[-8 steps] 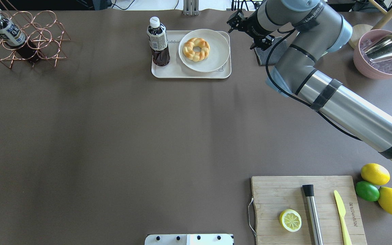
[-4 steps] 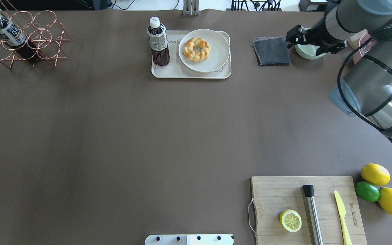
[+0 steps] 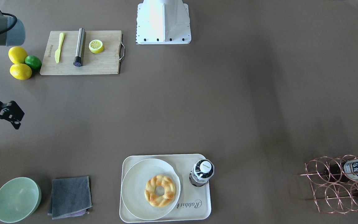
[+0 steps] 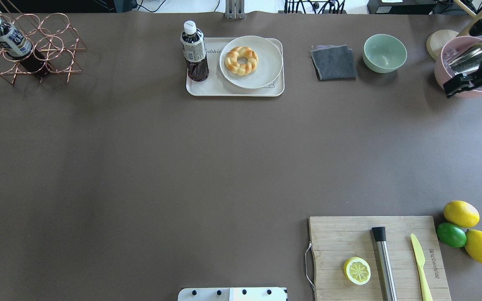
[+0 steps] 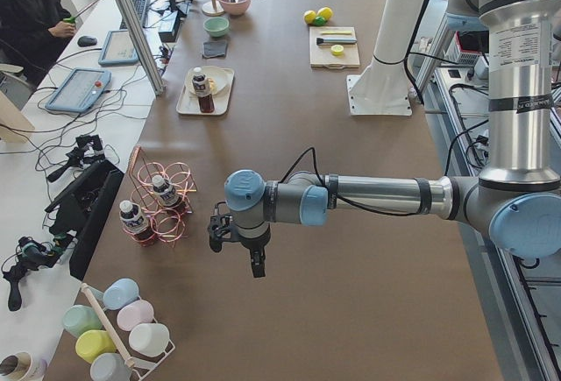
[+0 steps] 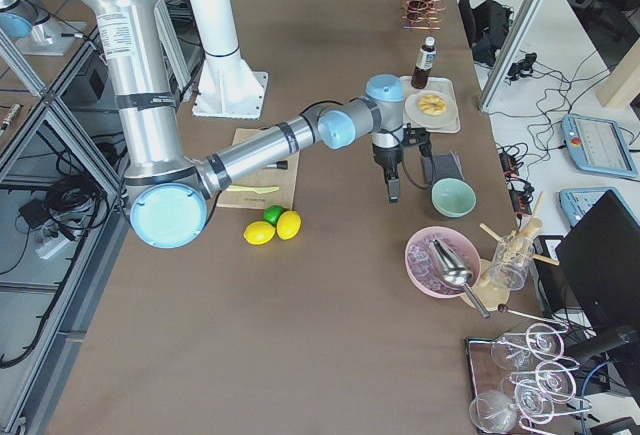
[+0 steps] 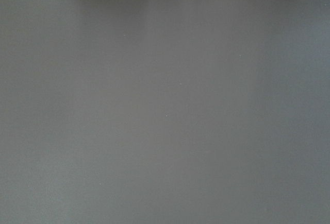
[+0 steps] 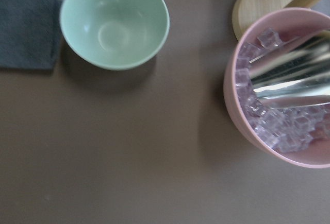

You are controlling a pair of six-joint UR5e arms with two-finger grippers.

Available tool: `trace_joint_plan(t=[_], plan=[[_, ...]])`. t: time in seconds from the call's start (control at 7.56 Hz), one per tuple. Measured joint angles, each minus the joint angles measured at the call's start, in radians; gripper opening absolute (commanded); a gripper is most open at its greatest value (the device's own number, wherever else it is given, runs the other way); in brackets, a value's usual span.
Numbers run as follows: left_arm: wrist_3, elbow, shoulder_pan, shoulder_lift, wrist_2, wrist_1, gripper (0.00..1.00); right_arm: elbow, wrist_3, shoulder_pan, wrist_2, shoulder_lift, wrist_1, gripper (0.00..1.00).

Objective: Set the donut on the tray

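Right gripper [image 4: 452, 88] hangs over brown table [image 4: 140, 167] beside the pink bowl [image 4: 438, 71], opening unreadable; donut [image 4: 241, 60] lies on a plate [image 4: 266, 73] on the tray [image 4: 214, 87], well off leftward. Left gripper [image 5: 250, 254] shows only side-on, equally unreadable.

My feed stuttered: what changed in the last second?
The right gripper swung right, away from the tray, past cloth and green bowl, and is now at the pink bowl. No grasp or release seen. Donut, plate and bottle stayed put.
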Motion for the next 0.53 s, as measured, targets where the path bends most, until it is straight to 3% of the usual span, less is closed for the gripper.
trace_joint_plan(t=[0.26,0.53], plan=[[-0.001,0.005,0.001,-0.002,0.005,0.001,0.98,-0.029,-0.326,0.153,0.125,-0.088,-0.082,1.00],[-0.002,0.008,-0.001,0.001,0.006,0.001,0.98,-0.127,-0.534,0.261,0.223,-0.101,-0.154,1.00]])
